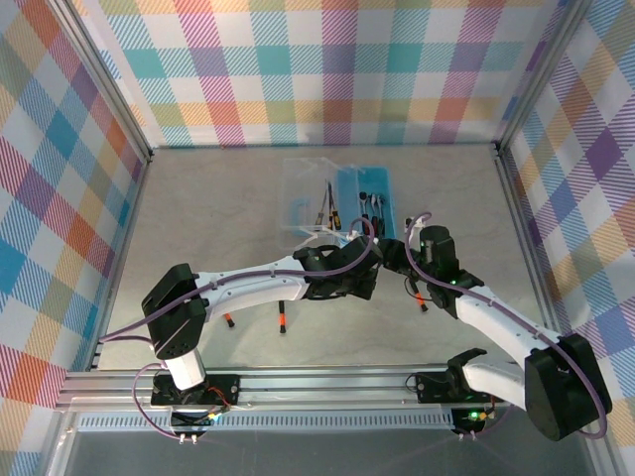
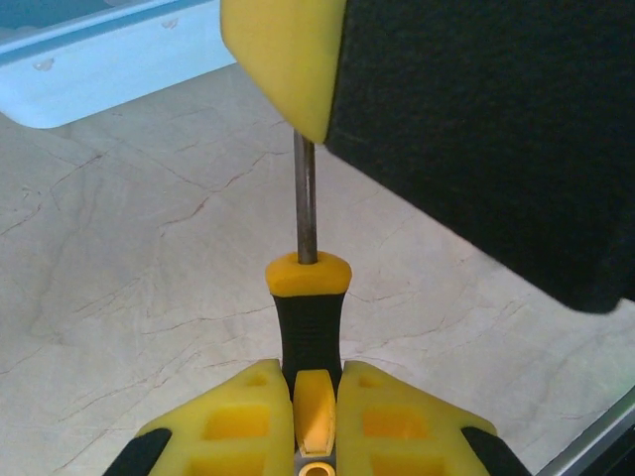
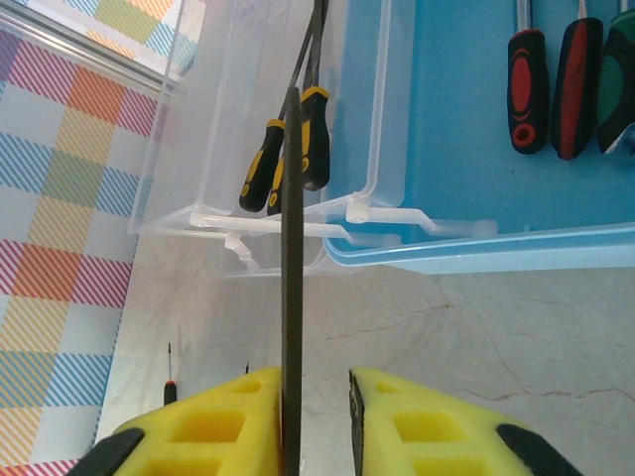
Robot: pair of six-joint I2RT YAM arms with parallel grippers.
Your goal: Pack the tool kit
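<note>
Left gripper [image 2: 316, 377] is clamped tight on the black-and-yellow handle of a screwdriver [image 2: 311, 307], held over the table [image 2: 119, 317], with the shaft running straight out into the right gripper [image 3: 317, 387]. That one sits narrow around the shaft: one side touches it, and a sliver of gap shows on the other. Just beyond, the blue box [image 3: 456, 129] lies open, with red-handled tools [image 3: 526, 89] inside and yellow-handled screwdrivers [image 3: 298, 139] resting in the clear lid [image 3: 218, 129].
</note>
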